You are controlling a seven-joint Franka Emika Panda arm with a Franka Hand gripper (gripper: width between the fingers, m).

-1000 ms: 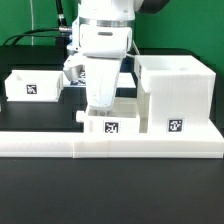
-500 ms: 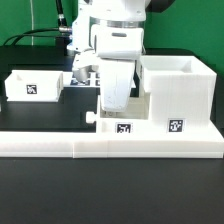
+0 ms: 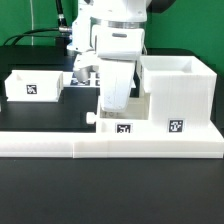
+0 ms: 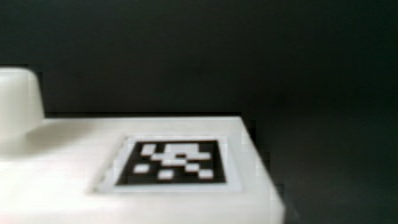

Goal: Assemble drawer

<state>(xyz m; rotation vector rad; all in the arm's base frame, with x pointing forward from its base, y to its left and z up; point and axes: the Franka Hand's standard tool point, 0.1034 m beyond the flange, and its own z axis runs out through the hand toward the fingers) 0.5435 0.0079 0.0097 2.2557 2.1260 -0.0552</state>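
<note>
At the exterior view's left, one tray (image 3: 35,86) is sitting alone on the black table (image 3: 40,115), its tag facing the camera, well apart from the rest. In the middle, the gripper (image 3: 114,108) is reaching down onto the second tray (image 3: 120,127). That tray is lying against the wall (image 3: 60,146), with its knob (image 3: 90,117) pointing toward the exterior view's left. The arm's body is hiding the fingertips, so I cannot tell whether the claw is wide, narrow or clamping the tray's rim. The wrist view is showing a blurred tag (image 4: 175,163) on a white face and a white knob at the left. At the right, the housing (image 3: 178,95) is standing just beside this tray. The risk, as I judge it, is in the mating. If the tray is heading for the housing off-line, a corner could be catching the housing's edge and jamming, or shoving the housing askew. A loose hold could leave the tray tilting.
</note>
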